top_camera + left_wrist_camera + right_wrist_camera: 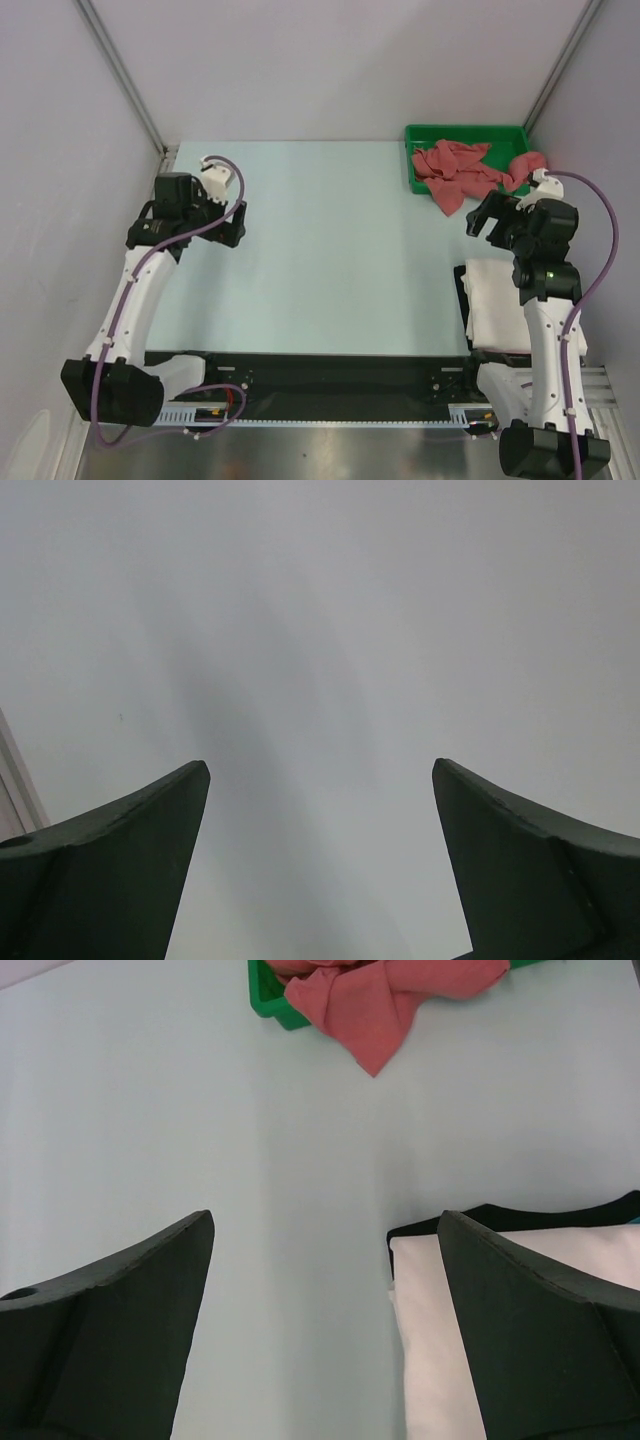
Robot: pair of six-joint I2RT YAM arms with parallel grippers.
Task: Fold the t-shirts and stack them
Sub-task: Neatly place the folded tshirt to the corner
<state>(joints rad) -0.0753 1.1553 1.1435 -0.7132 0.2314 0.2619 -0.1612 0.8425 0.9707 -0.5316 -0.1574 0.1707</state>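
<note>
**Both pincers spread wide, shirts untouched**

Top view: my left pincer and right pincer hang wide, holding nothing. Crumpled dusty red cotton t-shirts spill from a green plastic rectangular tray, upper right. A folded white cotton t-shirt lies lower right.

Left wrist view: only the pale table.

Right wrist view: red cloth at top looks soft, light and limp. I'd pinch its overhanging corner.

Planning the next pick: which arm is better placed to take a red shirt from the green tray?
Likely right. The right gripper, open, hangs close to the tray, where the red shirts spill over the near edge toward it. The left gripper, also open, is across the table.
</note>
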